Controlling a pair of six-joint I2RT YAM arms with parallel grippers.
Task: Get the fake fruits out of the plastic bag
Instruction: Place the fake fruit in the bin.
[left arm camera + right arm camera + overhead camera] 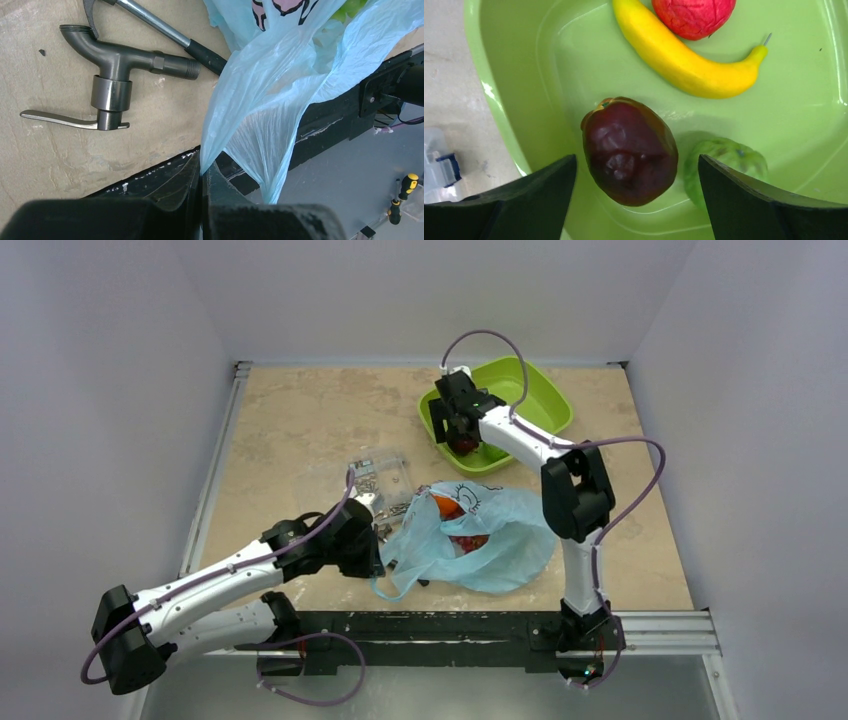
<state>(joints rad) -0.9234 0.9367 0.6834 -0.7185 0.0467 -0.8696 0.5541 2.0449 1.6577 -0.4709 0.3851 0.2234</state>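
The light-blue plastic bag [500, 540] lies crumpled near the front of the table, with orange and red fake fruits [449, 507] showing in its mouth. My left gripper [202, 172] is shut on a fold of the plastic bag [270, 90] at its left edge. My right gripper [636, 170] hangs open over the green tray [524, 75]. A dark purple plum [629, 150] lies between its fingers with a gap on each side. A yellow banana [684, 57], a red fruit [694, 15] and a green fruit [729, 162] also lie in the tray.
A grey metal tap fitting [117, 75] and a long-handled tool [165, 32] lie left of the bag. A clear box of screws [380, 475] sits behind them. The green tray [540, 405] stands at the back right. A screwdriver [402, 197] lies below the table's front rail.
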